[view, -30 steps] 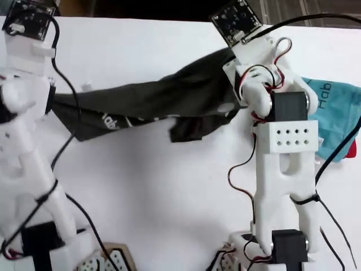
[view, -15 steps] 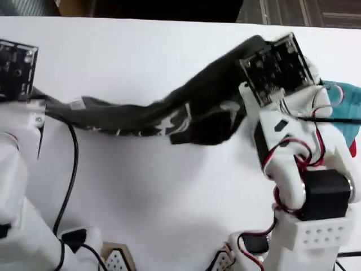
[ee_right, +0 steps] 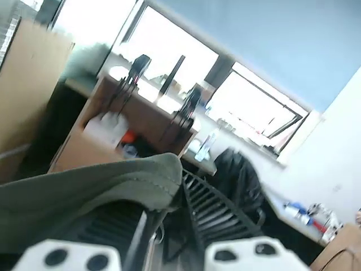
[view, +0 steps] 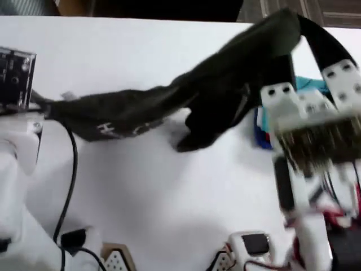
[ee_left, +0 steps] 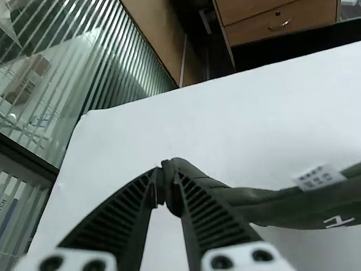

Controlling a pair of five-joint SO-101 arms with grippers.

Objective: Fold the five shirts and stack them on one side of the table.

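Dark-green shirt (view: 214,96) hung stretched above the table (view: 141,45), one end pinched in the left hand (ee_left: 167,179), the raised end clamped in the right hand (ee_right: 172,186) (no fold visible yet). A teal shirt (view: 307,84) lay beside it, so most of the folding probably remained.

On my left wrist feed, slatted blinds (ee_left: 51,73) cover glass beside the white table (ee_left: 237,130). Beyond the table stand a brown wooden panel (ee_left: 155,45) and a wooden drawer unit (ee_left: 276,20) with a metal handle. My right wrist feed takes in bright windows (ee_right: 169,48), a wooden desk (ee_right: 149,121), a black office chair (ee_right: 240,169) and a pale blue wall or ceiling (ee_right: 271,34). Daylight pours through the windows.
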